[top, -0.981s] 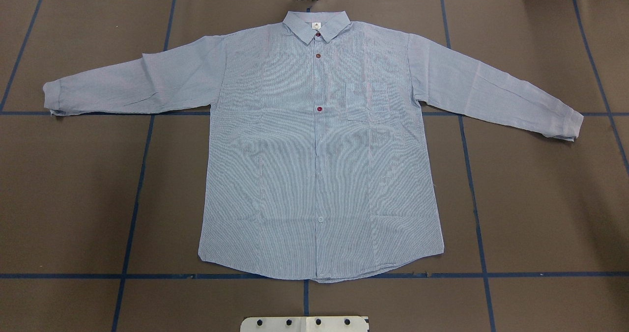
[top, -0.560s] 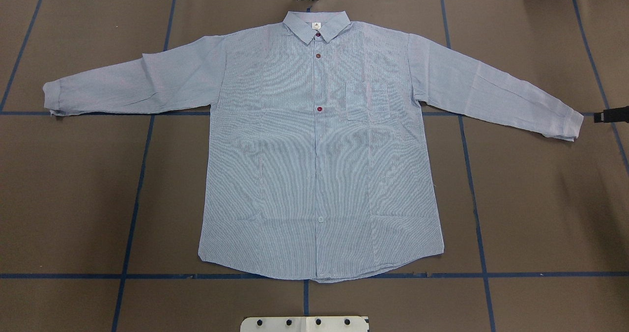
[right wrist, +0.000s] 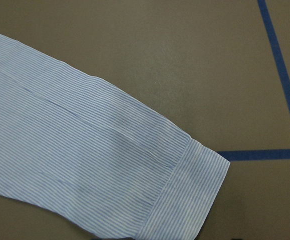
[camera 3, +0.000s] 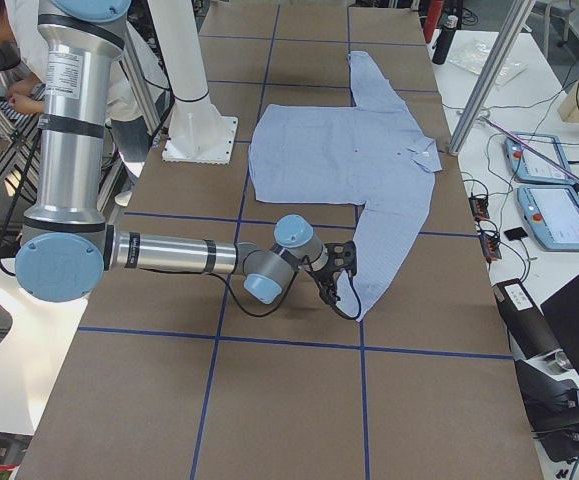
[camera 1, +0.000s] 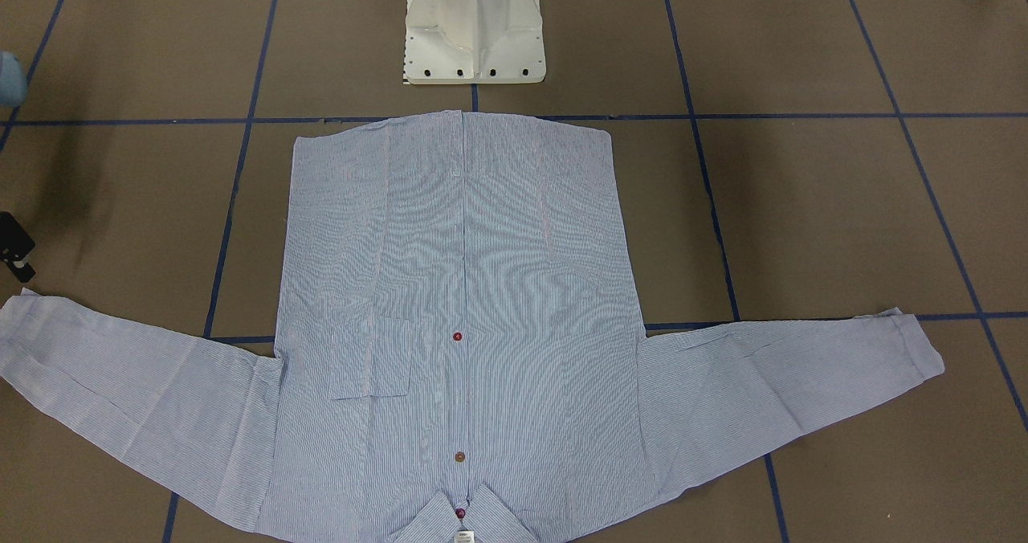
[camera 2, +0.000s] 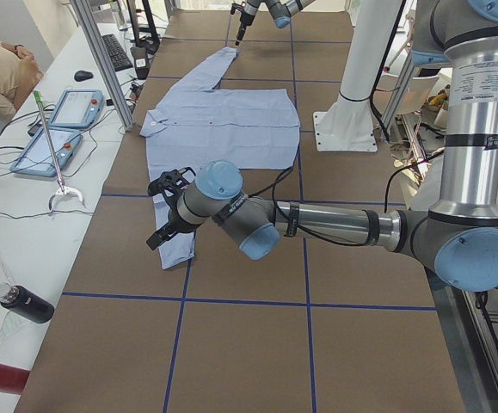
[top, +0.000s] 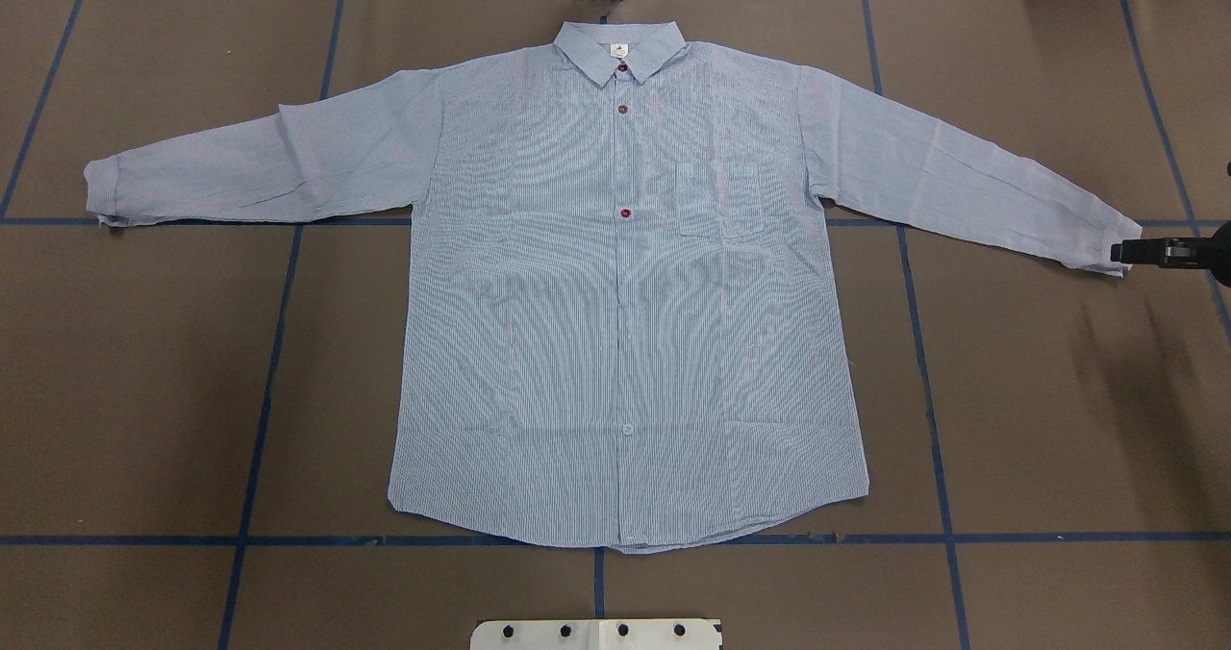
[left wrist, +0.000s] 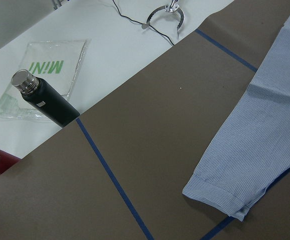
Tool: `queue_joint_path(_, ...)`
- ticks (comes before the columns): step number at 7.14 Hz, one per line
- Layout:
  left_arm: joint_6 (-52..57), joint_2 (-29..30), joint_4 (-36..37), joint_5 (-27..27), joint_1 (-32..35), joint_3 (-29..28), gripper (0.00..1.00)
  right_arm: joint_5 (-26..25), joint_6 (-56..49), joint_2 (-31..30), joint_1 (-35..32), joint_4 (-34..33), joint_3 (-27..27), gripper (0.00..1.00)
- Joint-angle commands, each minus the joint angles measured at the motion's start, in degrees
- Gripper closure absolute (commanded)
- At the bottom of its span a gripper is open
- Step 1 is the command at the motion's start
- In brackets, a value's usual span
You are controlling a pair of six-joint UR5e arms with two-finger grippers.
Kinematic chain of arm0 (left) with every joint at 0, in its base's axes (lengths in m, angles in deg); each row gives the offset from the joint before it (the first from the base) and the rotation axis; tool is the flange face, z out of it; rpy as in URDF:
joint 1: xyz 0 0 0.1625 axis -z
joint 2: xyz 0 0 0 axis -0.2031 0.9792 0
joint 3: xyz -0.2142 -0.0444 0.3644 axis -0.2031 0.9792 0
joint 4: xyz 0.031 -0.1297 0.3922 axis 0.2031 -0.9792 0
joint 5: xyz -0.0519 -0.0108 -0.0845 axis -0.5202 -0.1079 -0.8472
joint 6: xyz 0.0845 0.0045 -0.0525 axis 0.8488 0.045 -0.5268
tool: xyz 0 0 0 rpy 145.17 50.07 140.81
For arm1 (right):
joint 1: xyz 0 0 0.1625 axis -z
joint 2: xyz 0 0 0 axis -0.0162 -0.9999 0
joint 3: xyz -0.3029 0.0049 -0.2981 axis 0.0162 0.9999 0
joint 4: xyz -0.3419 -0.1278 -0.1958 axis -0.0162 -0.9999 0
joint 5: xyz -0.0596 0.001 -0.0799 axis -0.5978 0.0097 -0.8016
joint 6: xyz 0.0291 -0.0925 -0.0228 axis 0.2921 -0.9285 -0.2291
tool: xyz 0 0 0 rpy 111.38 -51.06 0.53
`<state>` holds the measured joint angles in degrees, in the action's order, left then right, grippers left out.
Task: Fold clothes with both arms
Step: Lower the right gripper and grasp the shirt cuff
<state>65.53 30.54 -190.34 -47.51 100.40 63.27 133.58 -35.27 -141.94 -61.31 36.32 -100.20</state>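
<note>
Beside the shirt (top: 615, 294) (unmoved), right gripper (top: 1121, 251) has drawn nearer.

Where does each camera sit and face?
Overhead: above the base, down on the shirt; right gripper, right edge.
Front: across the table, facing the base; same gripper, left edge.
Left side: table end; left arm nearest.
Right side: opposite end; right arm nearest.
Left wrist: down on one cuff, bottle beyond.
Right wrist: down on the other cuff.
Both wrist views: no gripper.

Black bottle (left wrist: 45, 103), clear printed bag (left wrist: 57, 62), white pedestal (camera 1: 474, 21)
</note>
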Motion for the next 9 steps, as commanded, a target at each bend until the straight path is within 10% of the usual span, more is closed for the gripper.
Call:
queue_joint_path(1, 0.1, -0.4, 0.0, 0.0, 0.1, 0.0, 0.0, -1.4, 0.0, 0.3, 0.3, 0.1, 1.5, 0.2)
queue_joint_path(9, 0.2, -0.5, 0.0, 0.0, 0.0, -0.3, 0.0, -3.9, 0.2, 4.3, 3.0, 0.1, 6.4, 0.27)
